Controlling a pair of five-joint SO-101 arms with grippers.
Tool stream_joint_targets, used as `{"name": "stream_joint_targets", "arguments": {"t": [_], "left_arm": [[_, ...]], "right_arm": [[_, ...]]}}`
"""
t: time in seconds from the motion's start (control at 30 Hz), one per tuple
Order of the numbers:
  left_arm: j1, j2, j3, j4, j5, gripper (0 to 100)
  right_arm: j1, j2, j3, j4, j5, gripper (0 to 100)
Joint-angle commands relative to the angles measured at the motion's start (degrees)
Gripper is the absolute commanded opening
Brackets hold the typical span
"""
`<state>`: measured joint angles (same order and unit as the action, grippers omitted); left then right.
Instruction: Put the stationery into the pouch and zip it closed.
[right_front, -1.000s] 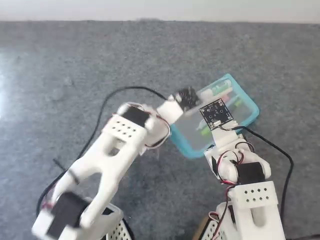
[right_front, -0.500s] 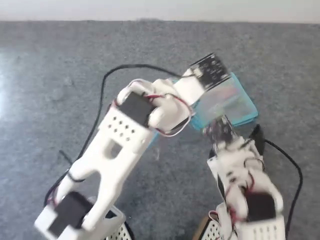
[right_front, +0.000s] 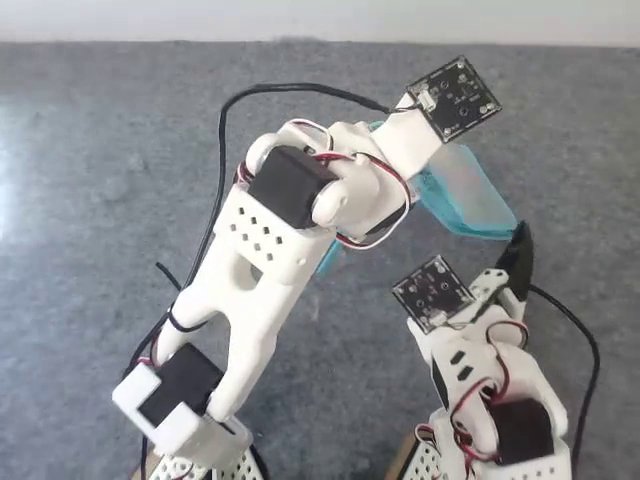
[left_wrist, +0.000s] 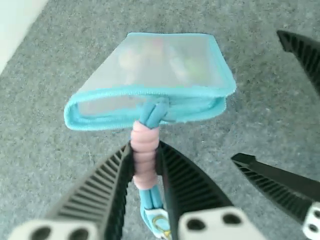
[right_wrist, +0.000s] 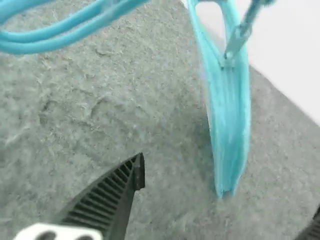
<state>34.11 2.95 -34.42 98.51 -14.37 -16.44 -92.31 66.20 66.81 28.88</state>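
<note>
Judging by the pouch (left_wrist: 145, 95), tipped up near the far edge of the table (right_front: 100, 150) with stationery (left_wrist: 170, 62) inside and apparently zipped only part way, little remains but pulling the zip fully closed: the left pincer (left_wrist: 145, 165) is clamped on the pink zip pull (left_wrist: 144, 147), and the right pincer (left_wrist: 270, 102) gapes empty nearby.

Grey carpeted table (right_front: 100, 150) bearing pouch (right_front: 470, 200)

A grey, felt-like surface (right_front: 100, 150) with a fibrous, mottled texture spreads wide. Along its far edge runs a plain white strip (right_front: 320, 20), meeting the grey in a straight line.
</note>
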Motion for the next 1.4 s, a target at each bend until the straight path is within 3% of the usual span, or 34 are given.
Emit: {"name": "stream_joint_targets", "arguments": {"t": [0.0, 0.2, 0.33, 0.53, 0.83, 1.07, 1.2, 1.37], "left_arm": [[0.1, -0.9, -3.5, 2.1, 1.0, 1], [-0.2, -1.1, -3.5, 2.1, 0.7, 1], [-0.2, -1.0, -3.5, 2.0, 0.6, 1], [-2.3, -0.8, -3.8, 1.8, 0.6, 1], [-2.4, -0.6, -3.5, 1.9, 0.6, 1], [-2.0, -0.6, -3.4, 2.0, 0.6, 1], [-2.0, -0.6, -3.4, 2.0, 0.6, 1], [-2.4, -0.6, -3.4, 2.0, 0.6, 1]], "right_arm": [[0.9, 5.9, -4.0, -3.3, 1.3, 50.5], [5.6, 15.9, -14.4, -2.4, 7.1, 50.4], [5.6, 24.1, -20.5, 0.3, 10.5, 50.4], [5.8, 36.0, -24.7, -3.9, 12.9, 49.4], [5.5, 43.6, -25.9, -9.6, 10.1, 27.0], [3.6, 43.8, -25.8, -12.0, 10.0, 23.7], [4.2, 44.0, -25.8, -14.5, 9.1, 1.5], [4.3, 43.1, -26.0, -13.3, 8.5, 0.9]]}}
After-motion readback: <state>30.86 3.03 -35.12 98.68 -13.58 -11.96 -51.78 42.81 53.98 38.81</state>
